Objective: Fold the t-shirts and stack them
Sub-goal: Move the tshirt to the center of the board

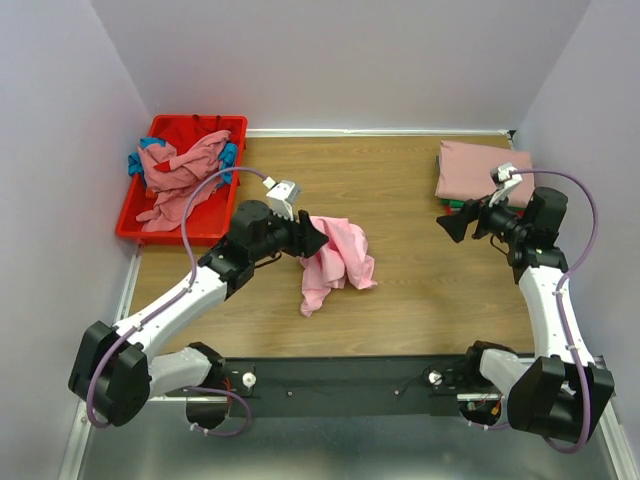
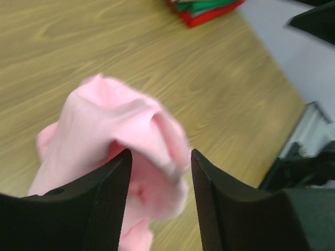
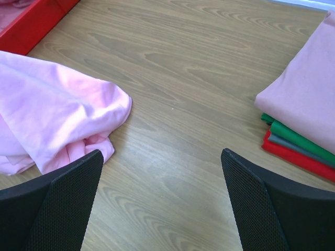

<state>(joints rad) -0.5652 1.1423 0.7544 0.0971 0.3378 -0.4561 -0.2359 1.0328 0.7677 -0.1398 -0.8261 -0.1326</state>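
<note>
Awaiting folding, crumpled bright pink cloth t-shirt (image 1: 335,262) lies on the table below left gripper's (image 1: 318,238) parted jaws; right gripper (image 1: 447,225) gapes empty. Folded stack (image 1: 480,172) at two o'clock; unfolded shirts (image 1: 175,175) at ten.

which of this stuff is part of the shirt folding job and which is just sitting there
Part of the job:
- pink t-shirt, crumpled mid-table
- folded stack, dusty rose on top
- unfolded shirts, heaped in the bin

Not the job itself:
- red bin
- wooden table
</note>
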